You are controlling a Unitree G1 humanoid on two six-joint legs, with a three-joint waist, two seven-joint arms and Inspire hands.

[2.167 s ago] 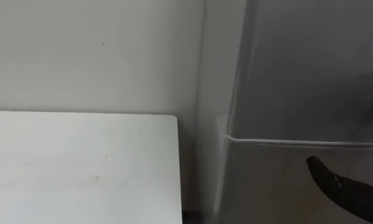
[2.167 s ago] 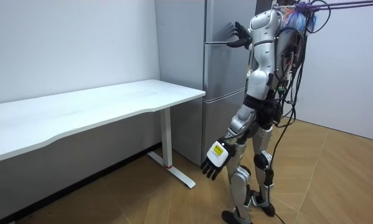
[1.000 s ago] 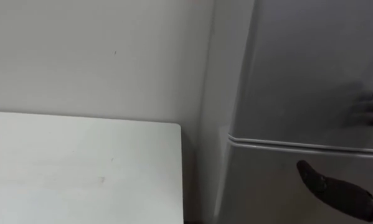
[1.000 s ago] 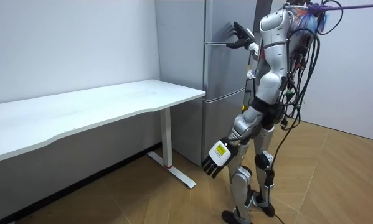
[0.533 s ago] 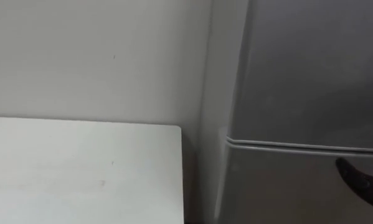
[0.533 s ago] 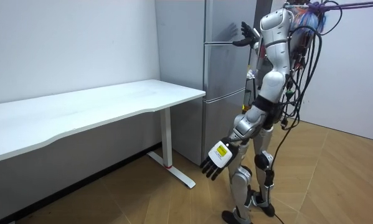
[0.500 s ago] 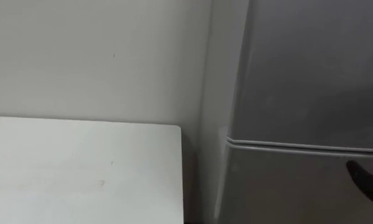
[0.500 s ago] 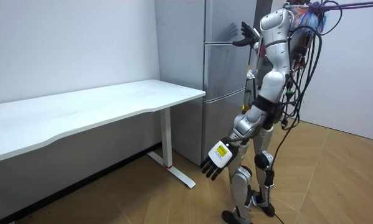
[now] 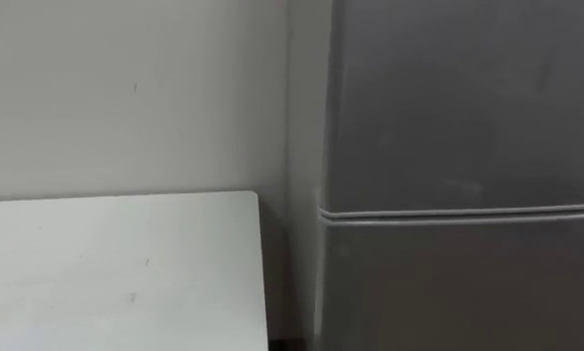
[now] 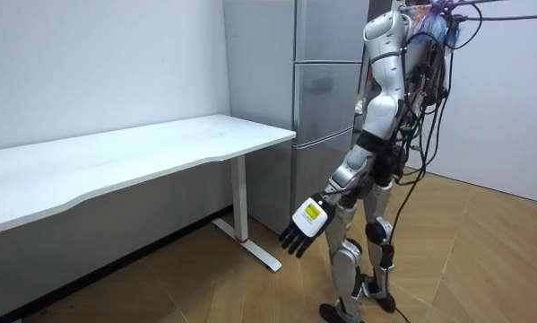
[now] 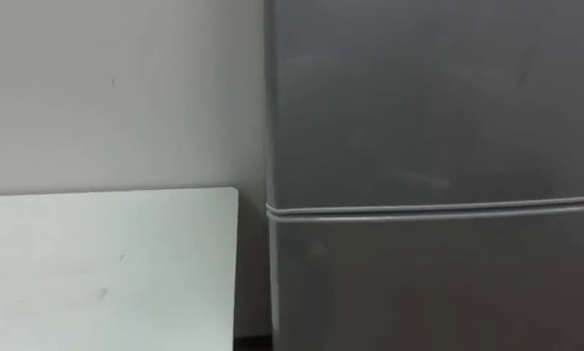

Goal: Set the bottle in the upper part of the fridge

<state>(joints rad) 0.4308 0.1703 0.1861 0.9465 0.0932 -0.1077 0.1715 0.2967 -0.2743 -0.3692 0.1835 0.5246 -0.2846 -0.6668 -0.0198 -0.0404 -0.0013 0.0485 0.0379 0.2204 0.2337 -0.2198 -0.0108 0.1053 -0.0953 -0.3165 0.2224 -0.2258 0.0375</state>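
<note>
Fridge [image 9: 457,117], grey, upper and lower doors shut, at 3 o'clock in the eye views. White table [image 9: 116,273] at 8 o'clock, just beside it. Robot stands facing the fridge. Left hand [image 10: 303,226] hangs low, fingers straight and apart, empty. Whereabouts of the bottle: cannot tell.

Premises: an indoor test room furnished with household and office items. At the centre of the room view, a tall grey fridge [image 10: 324,108] stands against the back wall. Two horizontal seams split its front into upper, middle and lower doors. At the left of the frame is a long white desk [image 10: 134,152] on a white leg, its end just beside the fridge. The walls [image 10: 98,63] are plain and pale. At lower right is wood-pattern flooring [image 10: 483,260], where a humanoid robot stands facing the fridge.
</note>
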